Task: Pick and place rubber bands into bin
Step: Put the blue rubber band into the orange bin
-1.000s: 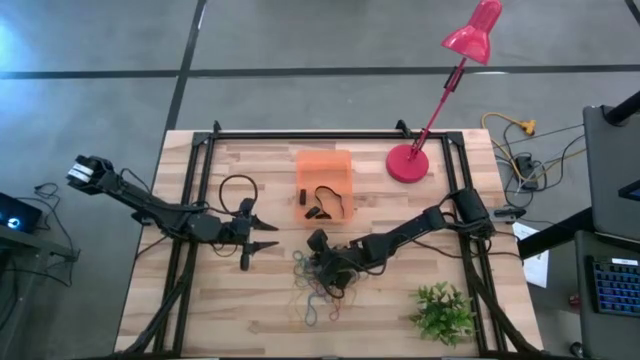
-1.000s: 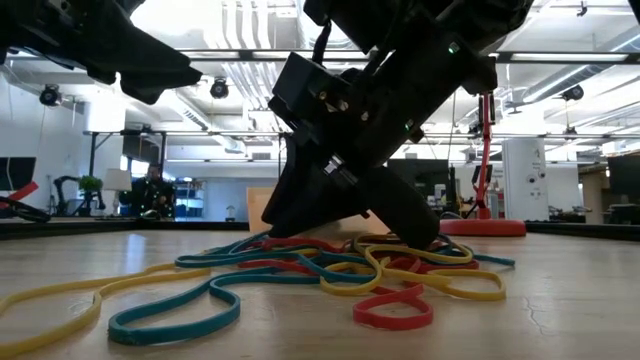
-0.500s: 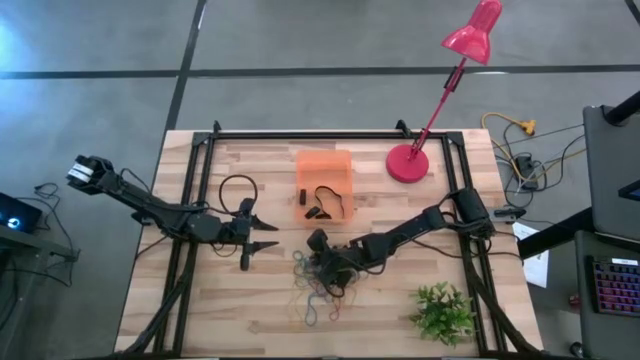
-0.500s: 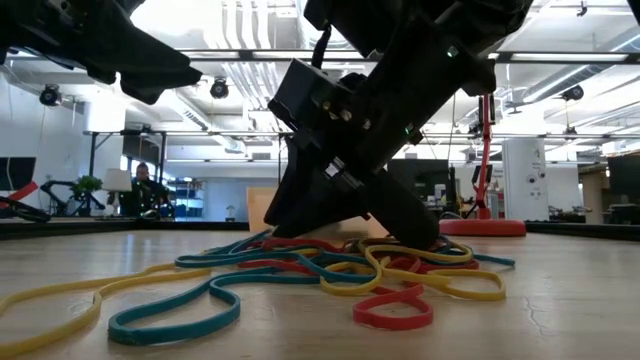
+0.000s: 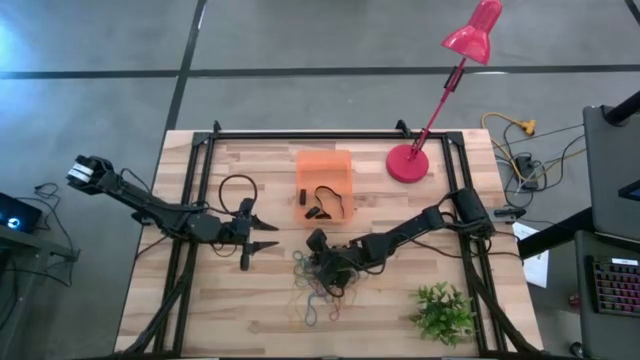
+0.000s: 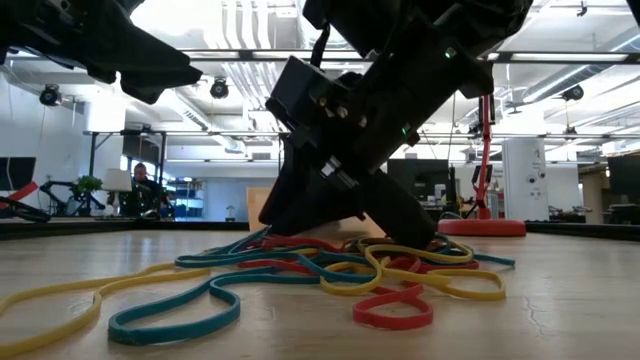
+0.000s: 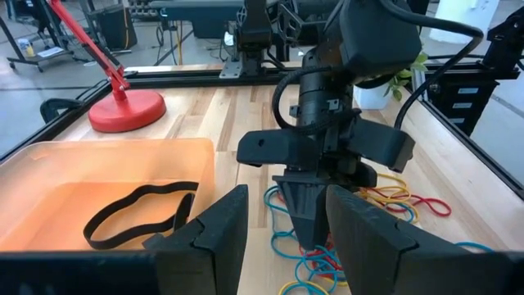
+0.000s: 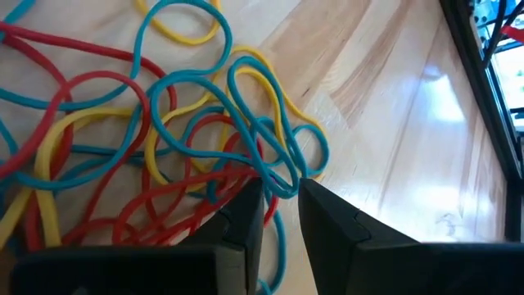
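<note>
The rubber bands [image 5: 318, 290] lie in a loose tangle of blue, red and yellow loops on the wooden table, near its front middle. My right gripper [image 5: 318, 264] reaches slanting down into the far edge of this pile [image 8: 147, 123] and is still part open around a blue band. The orange bin [image 5: 323, 183] stands behind the pile with black bands [image 7: 135, 215] on its floor. My left gripper [image 5: 268, 234] hovers open left of the pile, above the table, pointing toward the right arm. My right gripper has a blue band's looped strand [image 8: 284, 182] between its two parted fingertips, where it crosses other blue and red strands. The fingers come slanting down from the table's right. The band lies with the rest of the pile [image 6: 330, 262] on the table.
A red lamp base [image 5: 407, 163] stands at the back right, its arm leaning out over the table's far edge. A small green plant [image 5: 443, 312] sits at the front right. A thick black cable loop [image 5: 237, 190] lies left of the bin. A black frame borders the table.
</note>
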Tool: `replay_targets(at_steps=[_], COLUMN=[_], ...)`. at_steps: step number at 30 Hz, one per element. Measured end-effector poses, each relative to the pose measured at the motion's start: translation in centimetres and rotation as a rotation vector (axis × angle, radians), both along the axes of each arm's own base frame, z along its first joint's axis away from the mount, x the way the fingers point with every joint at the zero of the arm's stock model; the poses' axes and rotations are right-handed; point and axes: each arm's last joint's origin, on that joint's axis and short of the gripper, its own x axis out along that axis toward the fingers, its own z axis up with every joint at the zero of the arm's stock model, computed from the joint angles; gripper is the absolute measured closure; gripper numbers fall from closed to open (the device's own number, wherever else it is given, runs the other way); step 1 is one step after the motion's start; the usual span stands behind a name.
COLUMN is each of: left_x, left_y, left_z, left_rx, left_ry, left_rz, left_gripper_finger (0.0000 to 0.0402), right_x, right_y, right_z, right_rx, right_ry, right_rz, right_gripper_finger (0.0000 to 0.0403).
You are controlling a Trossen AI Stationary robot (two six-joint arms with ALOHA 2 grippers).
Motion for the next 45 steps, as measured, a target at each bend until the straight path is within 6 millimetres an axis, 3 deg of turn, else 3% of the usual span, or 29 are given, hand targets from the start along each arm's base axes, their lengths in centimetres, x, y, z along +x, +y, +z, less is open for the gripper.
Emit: replay_targets(at_steps=[25, 34, 45], left_x=[0.00, 0.00, -0.01], left_y=[-0.01, -0.01, -0.01], left_z=[-0.01, 0.01, -0.02], left_rx=[0.000, 0.000, 0.001], left_ry=[0.002, 0.000, 0.003], left_rz=[0.000, 0.000, -0.001], left_gripper_finger=[0.0250, 0.0250, 0.0250], right_x=[0.20, 0.20, 0.19], right_y=[0.15, 0.15, 0.05], right_z=[0.21, 0.21, 0.44], right_rx=[0.038, 0.038, 0.020], right_ry=[-0.023, -0.024, -0.036], right_rz=[0.009, 0.006, -0.055], right_gripper_finger=[0.0335, 0.0390, 0.0394])
